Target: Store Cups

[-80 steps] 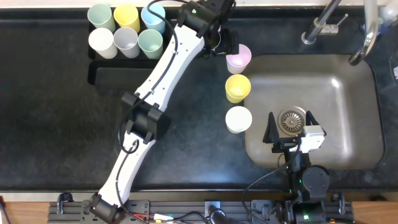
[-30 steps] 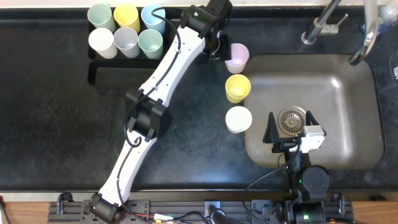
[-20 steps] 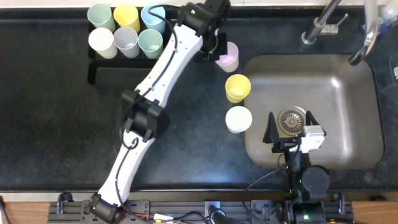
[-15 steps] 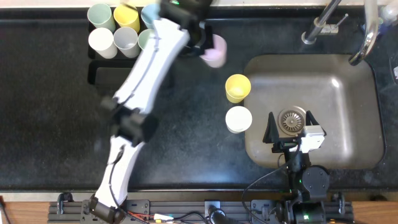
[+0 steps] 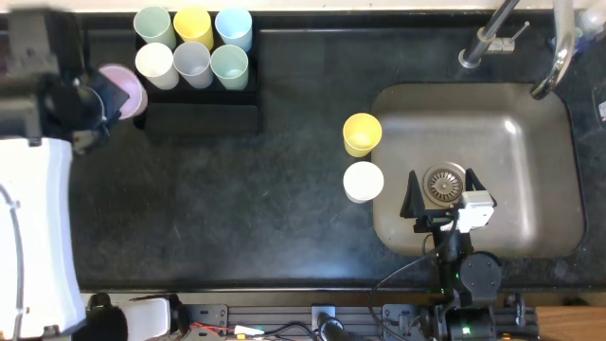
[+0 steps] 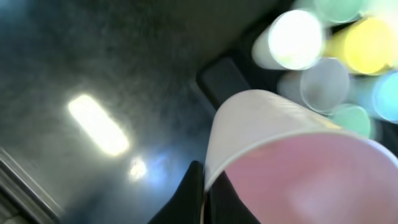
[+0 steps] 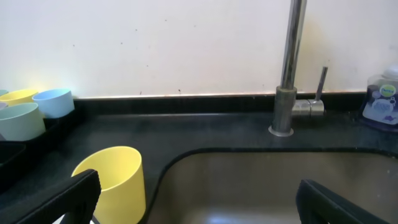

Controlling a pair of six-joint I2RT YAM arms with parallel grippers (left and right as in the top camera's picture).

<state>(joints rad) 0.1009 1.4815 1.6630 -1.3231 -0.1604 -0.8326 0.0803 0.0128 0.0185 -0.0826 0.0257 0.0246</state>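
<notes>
pink cup: up in the air and tipped over sideways, off the left end of the tray, well above the counter. Can't tell exactly what's under it.
left tool: clamped on the pink cup's wall, one dark finger outside near the rim. Looks like a pretty thin pinch.
tray: far left on the counter, six cups packed into the two far rows, near row bare.
main worry: coming down on the tray's white cup or the pale grey cup instead of the bare near row. Could knock those over or jam the pink cup into one.
grip worry: held by one side and tilted, so could pivot or slip out on a quick swing and roll off across the counter.
drop-off worry: letting go before getting upright probably means landing on its side or catching the tray's lip.
yellow cup + sink-side white cup: parked right at the left edge of the sink. One nudge and likely into the basin.
right tool: fingers apart, holding nothing, over the sink by the drain. Well apart from the left arm, so no clash expected.
</notes>
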